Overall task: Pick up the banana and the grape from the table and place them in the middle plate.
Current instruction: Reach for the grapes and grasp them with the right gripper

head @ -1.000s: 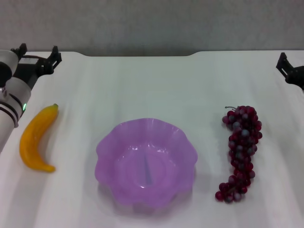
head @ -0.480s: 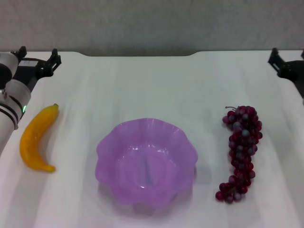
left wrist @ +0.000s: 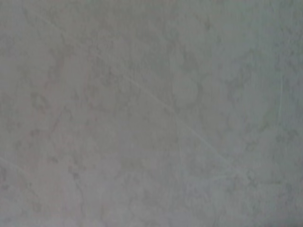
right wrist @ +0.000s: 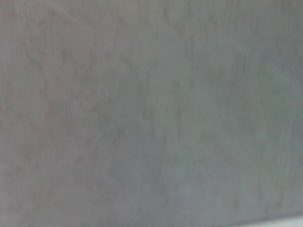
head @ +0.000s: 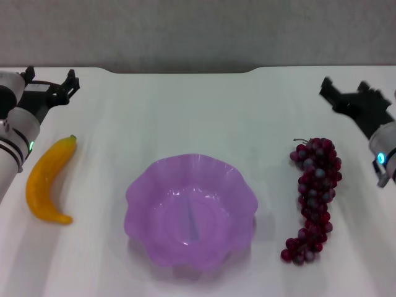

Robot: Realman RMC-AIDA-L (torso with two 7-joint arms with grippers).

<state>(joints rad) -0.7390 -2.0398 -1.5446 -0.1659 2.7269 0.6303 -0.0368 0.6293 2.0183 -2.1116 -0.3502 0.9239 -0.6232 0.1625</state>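
Two grippers flank a white table (head: 185,105), both with fingers spread and holding nothing. At the upper left of the head view, the left gripper (head: 51,79) hovers near the table's far edge, above and apart from the banana (head: 46,180), which lies at the left side with its green tip pointing away from the robot. At the upper right, the right gripper (head: 346,93) hangs near the stem end of the grape (head: 314,198), not touching it; the bunch lies lengthwise at the right. Between the fruits, at lower centre, sits the purple plate (head: 142,185), well apart from both. Both wrist views show only a blank grey surface.
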